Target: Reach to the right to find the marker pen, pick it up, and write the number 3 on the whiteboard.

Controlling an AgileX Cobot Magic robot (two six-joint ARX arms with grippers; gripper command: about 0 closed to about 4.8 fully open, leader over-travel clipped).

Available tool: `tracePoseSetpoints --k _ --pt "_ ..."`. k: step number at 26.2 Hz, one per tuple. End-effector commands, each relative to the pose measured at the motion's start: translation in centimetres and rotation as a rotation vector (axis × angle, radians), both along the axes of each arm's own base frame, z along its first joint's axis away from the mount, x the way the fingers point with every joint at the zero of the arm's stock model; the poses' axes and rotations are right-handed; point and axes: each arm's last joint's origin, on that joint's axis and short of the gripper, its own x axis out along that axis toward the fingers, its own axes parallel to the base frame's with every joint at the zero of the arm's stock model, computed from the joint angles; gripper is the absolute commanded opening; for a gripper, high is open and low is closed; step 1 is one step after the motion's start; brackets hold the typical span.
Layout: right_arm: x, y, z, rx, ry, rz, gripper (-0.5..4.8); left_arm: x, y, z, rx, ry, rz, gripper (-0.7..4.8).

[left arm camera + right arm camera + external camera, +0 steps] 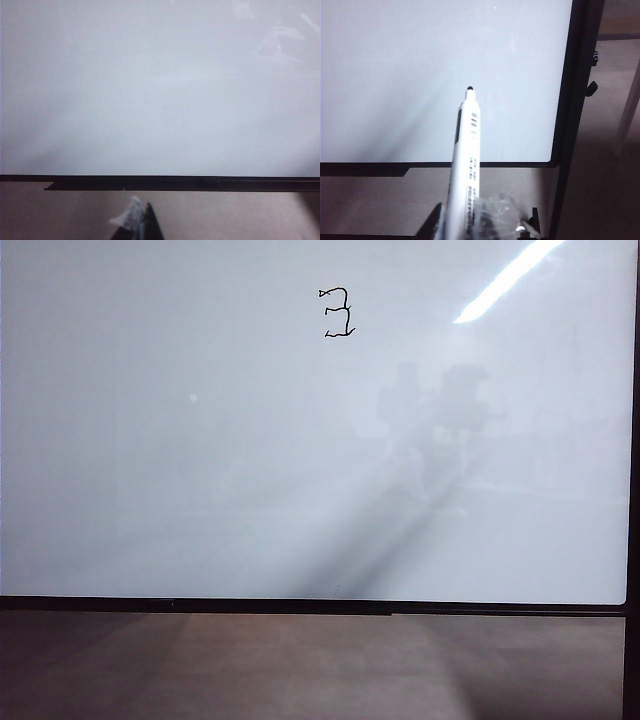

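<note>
Brown floor or wall runs along the lower strip of the exterior view, dull and lightly shadowed, with the whiteboard (200, 490) standing upright in front of it and filling nearly the whole field. Its glossy white face carries a bright diagonal glare streak at upper right and a dim grey reflection right of centre; a thin black frame bounds its lower edge and right side. Neither arm appears in this view.

Near the top of the board, slightly right of centre, sits the number 3 (338, 312), a small, wobbly black digit drawn in thin line, with bare white board on all sides of it.

In the right wrist view the marker pen (465, 160) rises from the right gripper (470, 227) toward the board. Its barrel is pale with printed text and a dark side strip, and its small dark tip points at the white face near the board's lower right corner; whether the tip touches the surface cannot be told. The gripper's dark fingers (431, 225) close narrowly around the pen's lower barrel, beside a crumpled patch of clear wrap.

In the left wrist view only the dark tips of the left gripper (142, 225) show, with a pale scrap against them, against the brown floor or wall just below the board's lower frame. Its opening cannot be told, and nothing is seen held in it.
</note>
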Motion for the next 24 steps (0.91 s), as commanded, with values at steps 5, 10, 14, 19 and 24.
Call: tracePoseSetpoints --k 5,10,14,19,24 --pt "-0.02 0.02 0.26 0.002 -0.018 0.002 0.01 -0.02 0.04 0.29 0.006 -0.026 0.013 -0.01" --pt "-0.02 0.02 0.26 0.002 -0.018 0.002 0.01 -0.02 0.04 0.29 0.006 -0.025 0.014 -0.01" --pt "-0.02 0.02 0.26 0.002 -0.018 0.002 0.01 -0.02 0.05 0.29 0.006 -0.025 0.014 -0.01" --pt "-0.02 0.02 0.26 0.002 -0.018 0.002 0.01 -0.02 0.05 0.29 0.006 -0.025 0.014 -0.01" --pt "-0.01 -0.01 0.11 -0.004 -0.022 -0.008 0.01 -0.02 0.05 0.29 0.006 -0.025 0.014 -0.01"
